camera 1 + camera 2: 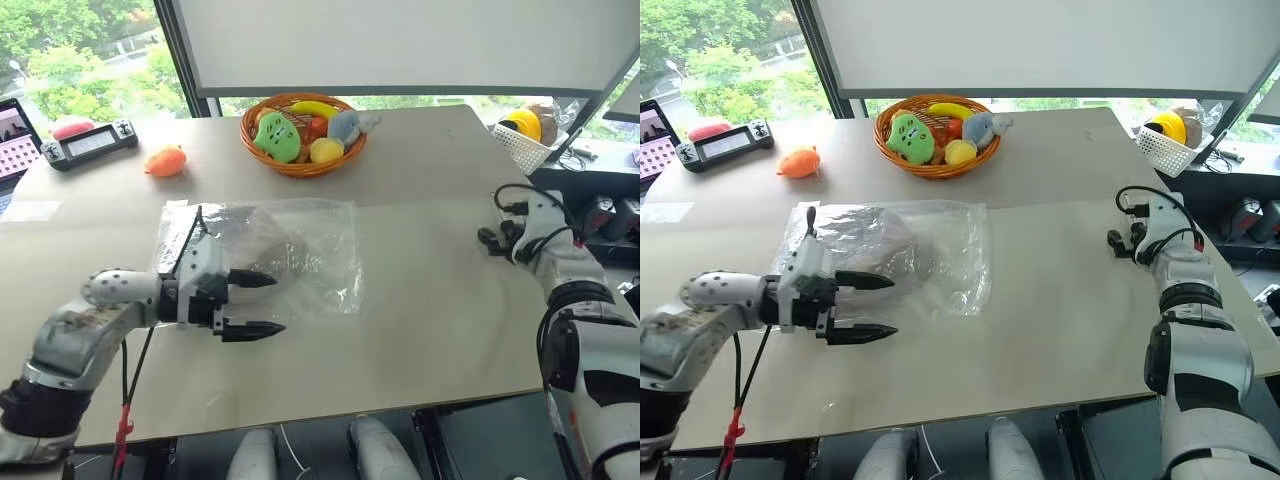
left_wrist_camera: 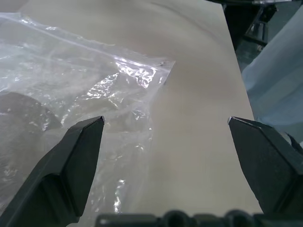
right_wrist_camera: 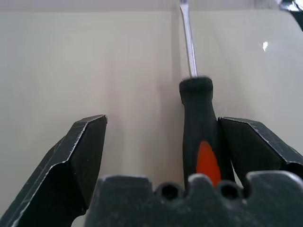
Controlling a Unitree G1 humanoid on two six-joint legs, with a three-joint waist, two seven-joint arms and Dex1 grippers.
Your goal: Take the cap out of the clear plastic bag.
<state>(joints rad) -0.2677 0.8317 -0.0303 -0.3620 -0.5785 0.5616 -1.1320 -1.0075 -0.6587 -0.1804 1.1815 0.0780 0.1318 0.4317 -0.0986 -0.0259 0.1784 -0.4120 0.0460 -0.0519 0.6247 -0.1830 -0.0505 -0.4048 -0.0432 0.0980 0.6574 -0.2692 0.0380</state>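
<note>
Clear, crinkled plastic is what the coming move turns on: the clear plastic bag lies flat on the table, left of centre, with its long axis running across the table from the robot's left to its right. The cap is seen as a dark rounded mound inside it, around the bag's middle, fully enclosed; nothing of it pokes out. Which edge of the bag is the open mouth cannot be told.

The left gripper is held at the bag's near left edge, pointing to the right along the bag's length, with its jaws spread wide and nothing between them. In the left wrist view one finger is placed over the plastic and the other over bare table, so the bag's near border runs between the two. Whether the fingers touch the film cannot be told.

The right gripper is placed well apart, near the table's right edge, pointing away from the robot. Its jaws are spread; a black-handled screwdriver lies on the table between them, against one finger and not clamped.

The left arm is judged far nearer to bag and cap, so a first pinch falls to it, while the right would have to be brought back across the table.
</note>
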